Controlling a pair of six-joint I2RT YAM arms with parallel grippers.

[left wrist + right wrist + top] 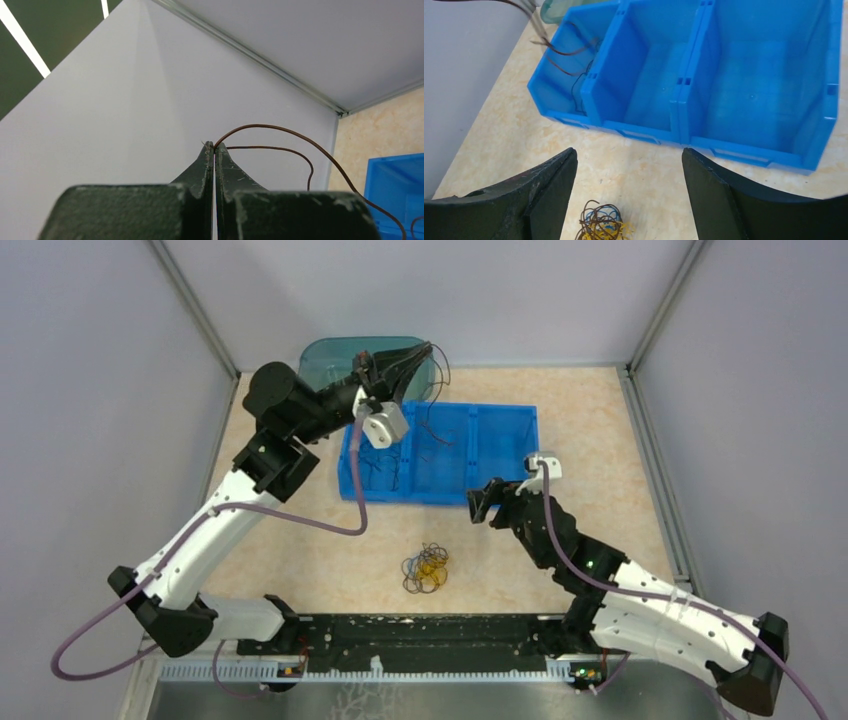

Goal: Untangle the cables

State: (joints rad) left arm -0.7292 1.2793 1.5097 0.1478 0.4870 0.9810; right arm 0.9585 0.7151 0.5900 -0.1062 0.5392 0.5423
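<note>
A clump of dark, blue and yellow-orange cables (426, 569) lies on the table in front of the blue bin; it also shows in the right wrist view (602, 223). My left gripper (428, 346) is raised above the middle of the bin's back edge, shut on a thin dark brown cable (280, 131) that hangs down from its tips (441, 375) over the bin. In the left wrist view the gripper (215, 146) pinches the wire at its very tips. My right gripper (481, 505) is open and empty near the bin's front wall, its jaws wide apart behind and to the right of the clump (629, 157).
A blue three-compartment bin (500, 495) stands mid-table; its left compartment (569, 65) holds several dark cables. A teal bowl (335, 355) sits behind the bin at the back left. Grey walls enclose the table on three sides.
</note>
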